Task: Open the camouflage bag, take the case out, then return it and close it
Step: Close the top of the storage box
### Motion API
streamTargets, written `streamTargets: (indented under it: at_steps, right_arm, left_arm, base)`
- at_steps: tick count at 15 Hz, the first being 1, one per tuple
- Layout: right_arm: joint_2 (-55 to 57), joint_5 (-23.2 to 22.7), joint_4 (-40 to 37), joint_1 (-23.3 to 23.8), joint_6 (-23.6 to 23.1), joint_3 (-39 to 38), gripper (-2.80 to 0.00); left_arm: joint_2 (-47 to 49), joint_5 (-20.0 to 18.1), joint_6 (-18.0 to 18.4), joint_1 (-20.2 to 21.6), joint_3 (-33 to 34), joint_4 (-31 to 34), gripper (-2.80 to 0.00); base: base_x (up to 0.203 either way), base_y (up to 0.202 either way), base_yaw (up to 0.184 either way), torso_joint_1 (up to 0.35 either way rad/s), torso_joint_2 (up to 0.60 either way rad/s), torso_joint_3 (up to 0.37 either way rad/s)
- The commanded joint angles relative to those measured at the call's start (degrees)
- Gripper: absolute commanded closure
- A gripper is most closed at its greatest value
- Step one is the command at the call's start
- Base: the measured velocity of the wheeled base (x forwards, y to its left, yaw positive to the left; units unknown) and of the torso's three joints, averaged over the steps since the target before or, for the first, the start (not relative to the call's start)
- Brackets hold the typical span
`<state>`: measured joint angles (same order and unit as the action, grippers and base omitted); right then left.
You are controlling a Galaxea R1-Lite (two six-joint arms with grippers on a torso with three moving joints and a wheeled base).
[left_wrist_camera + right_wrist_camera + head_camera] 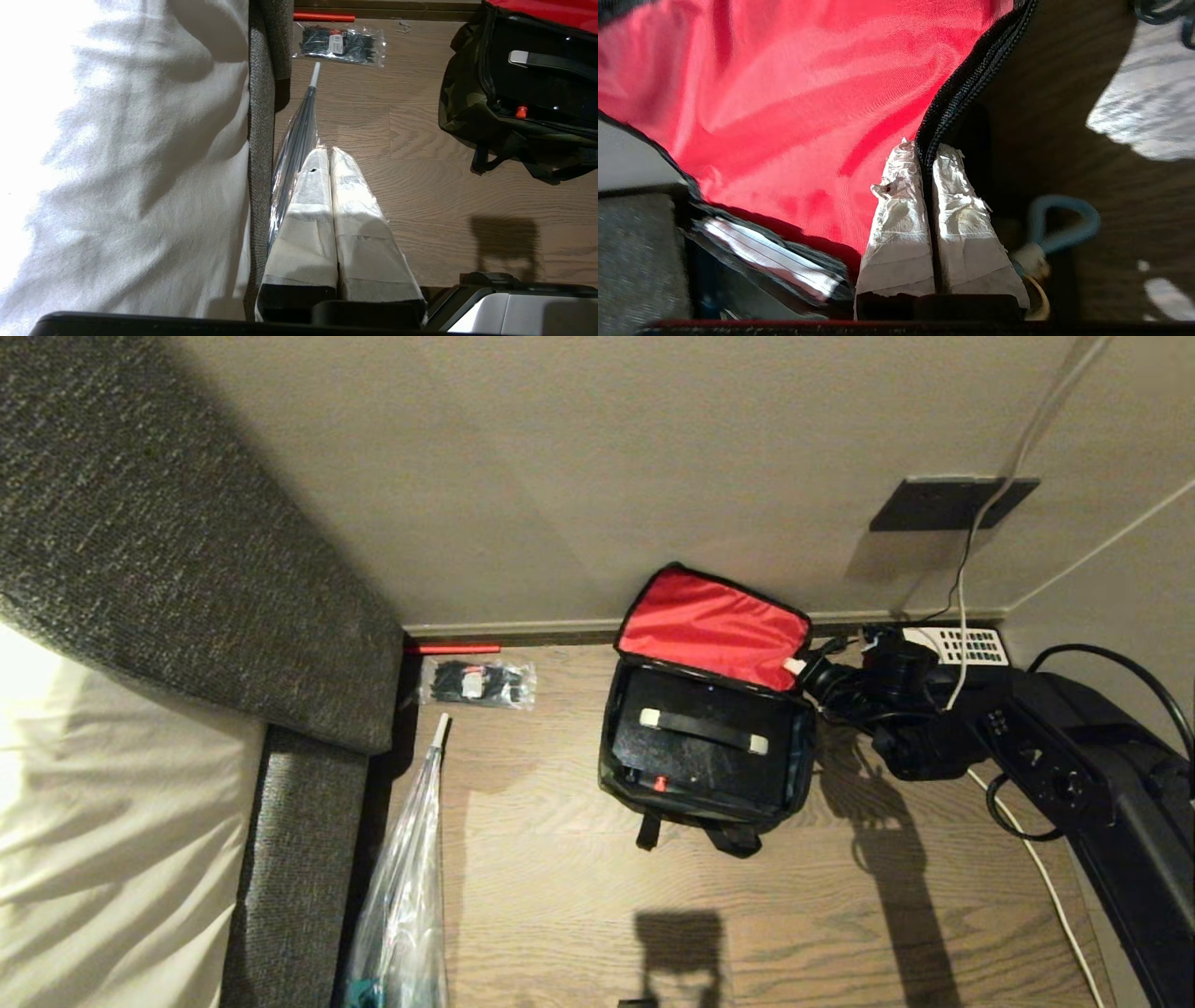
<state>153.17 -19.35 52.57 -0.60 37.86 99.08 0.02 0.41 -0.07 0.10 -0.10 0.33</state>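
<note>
Pinching the zipper edge of the red lid with my right gripper clenched on it, camouflage bag open on the floor, case inside, I judged the thin fabric could slip free if pulled askew.

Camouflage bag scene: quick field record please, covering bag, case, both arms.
bag: camouflage bag on the wood floor, red-lined lid propped up against the wall
case: case inside the bag, handle up
right gripper: right gripper shut on the lid's zipper edge
left gripper: left gripper shut, empty, beside the bed
</note>
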Motion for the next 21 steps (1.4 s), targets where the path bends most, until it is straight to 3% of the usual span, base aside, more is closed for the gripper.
streamTargets:
  at_steps: [1, 6, 12, 16, 21]
  right_arm:
    - [-2.5, -0.2, 0.5, -0.1, -2.0, -2.8, 0.00]
    - [-7.9, -1.3, 2.2, 0.0, -5.7, -8.9, 0.00]
    - [-13.4, -7.1, 5.0, 0.0, -9.5, -16.5, 0.00]
    - [-17.5, -11.4, 5.4, 0.0, -16.4, -26.6, 0.00]
    - [-19.4, -12.2, 5.5, 0.0, -19.0, -29.8, 0.00]
  left_arm:
    - [-0.2, 0.0, 0.0, 0.0, 0.0, 0.0, 0.00]
    - [-0.1, 0.0, 0.1, 0.1, 0.1, 0.0, 0.00]
    - [-0.1, 0.0, 0.0, 0.1, 0.1, 0.0, 0.00]
    - [-0.1, 0.0, 0.1, 0.1, 0.0, 0.0, 0.00]
    - [-0.1, 0.0, 0.0, 0.1, 0.0, 0.0, 0.00]
  base:
    - [0.000, 0.000, 0.000, 0.000, 0.00, 0.000]
    - [0.000, 0.000, 0.000, 0.000, 0.00, 0.000]
    - [0.000, 0.000, 0.000, 0.000, 0.00, 0.000]
    - [0.000, 0.000, 0.000, 0.000, 0.00, 0.000]
    - [0.000, 0.000, 0.000, 0.000, 0.00, 0.000]
